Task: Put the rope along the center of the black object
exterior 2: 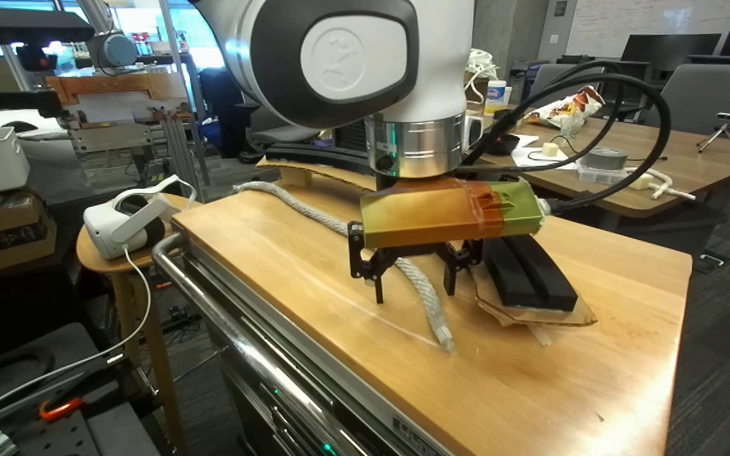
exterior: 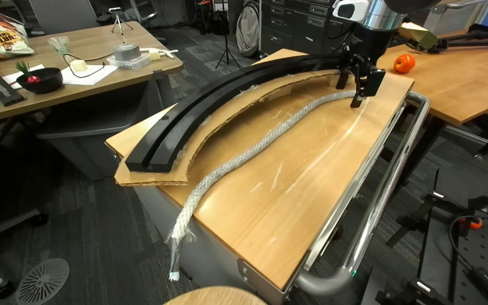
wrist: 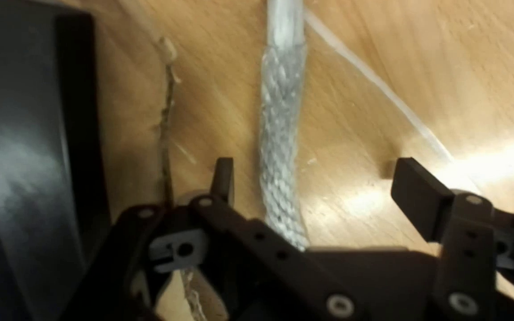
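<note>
The surface carries both task items. The black object forms a long arc with a center channel; no visible part of the rope lies there, so placement appears not yet begun. The rope rests inside the curve, apart from the arc, one end hanging past the surface's edge. The hand, its jaws spread wide, straddles the rope near the opposite end, gripping nothing. Remaining, by inference: grasping, lifting and laying the full length along the center.

White-and-grey arm, silver collar, black-fingered hand, black cables.
</note>
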Robot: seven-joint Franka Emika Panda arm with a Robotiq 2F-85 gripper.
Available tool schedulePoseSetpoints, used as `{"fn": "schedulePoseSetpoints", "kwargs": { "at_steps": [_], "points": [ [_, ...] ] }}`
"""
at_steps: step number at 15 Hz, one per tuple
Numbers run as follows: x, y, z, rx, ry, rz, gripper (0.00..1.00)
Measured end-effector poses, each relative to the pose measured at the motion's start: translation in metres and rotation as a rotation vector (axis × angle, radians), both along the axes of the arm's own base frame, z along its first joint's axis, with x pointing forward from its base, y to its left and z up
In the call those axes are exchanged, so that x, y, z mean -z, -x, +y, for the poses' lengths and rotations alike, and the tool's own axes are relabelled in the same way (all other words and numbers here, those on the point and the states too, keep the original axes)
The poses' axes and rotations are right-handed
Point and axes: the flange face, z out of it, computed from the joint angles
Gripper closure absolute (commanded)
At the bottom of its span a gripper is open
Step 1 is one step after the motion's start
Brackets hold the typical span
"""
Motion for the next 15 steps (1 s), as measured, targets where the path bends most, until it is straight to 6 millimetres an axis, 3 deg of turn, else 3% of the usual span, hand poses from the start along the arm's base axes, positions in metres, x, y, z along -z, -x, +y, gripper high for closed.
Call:
{"fn": "schedulePoseSetpoints", "kwargs": {
  "at_steps": [8, 15],
  "points": [
    [-0.001, -0.001, 0.005, -0.050, 0.015, 0.016, 0.98],
    [-0.012, -0.008, 0.008, -0.094, 0.179, -0.030, 0.93]
  ]
}}
